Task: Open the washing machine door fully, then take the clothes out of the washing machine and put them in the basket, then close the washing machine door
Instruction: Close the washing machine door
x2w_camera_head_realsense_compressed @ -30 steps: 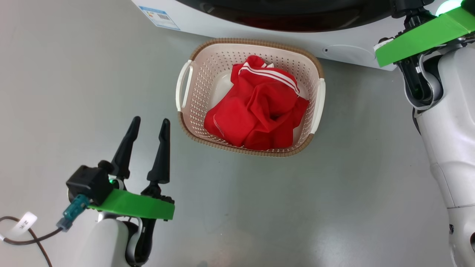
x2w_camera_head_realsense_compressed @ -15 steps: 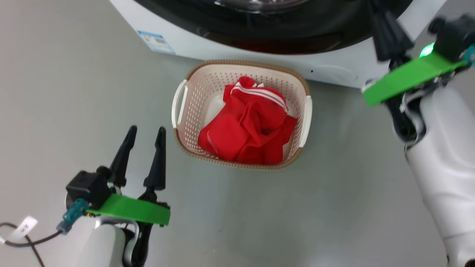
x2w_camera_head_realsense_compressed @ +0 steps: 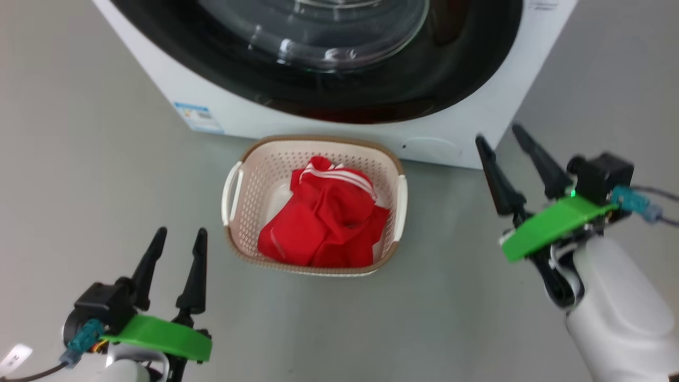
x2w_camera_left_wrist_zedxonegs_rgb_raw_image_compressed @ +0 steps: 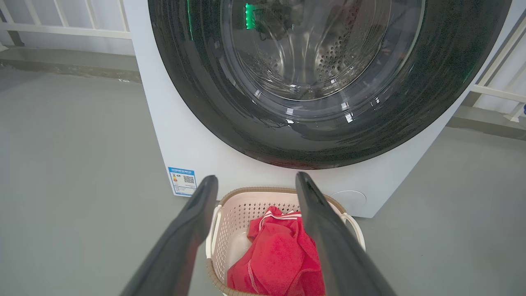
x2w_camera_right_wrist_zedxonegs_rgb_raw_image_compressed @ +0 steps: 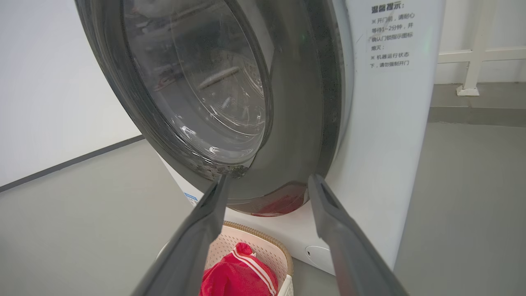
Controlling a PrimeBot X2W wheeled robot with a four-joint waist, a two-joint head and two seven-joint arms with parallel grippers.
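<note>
Nearest you are two grippers. Your left gripper (x2w_camera_head_realsense_compressed: 180,233) and right gripper (x2w_camera_head_realsense_compressed: 498,135) both have their fingers spread and hold nothing. They flank the one basket (x2w_camera_head_realsense_compressed: 237,249) on the floor (x2w_camera_head_realsense_compressed: 106,185). One red heap of clothes (x2w_camera_head_realsense_compressed: 323,228) lies in it. Just behind stands one washing machine (x2w_camera_head_realsense_compressed: 467,132), and its one door (x2w_camera_head_realsense_compressed: 467,63) looks shut.

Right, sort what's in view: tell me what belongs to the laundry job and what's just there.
Belongs to the job:
washing machine
washing machine door
red clothes, lying in the basket
left gripper and right gripper, both open and holding nothing

Just there:
blue label
round flap
printed notice on the machine's side
white railing
</note>
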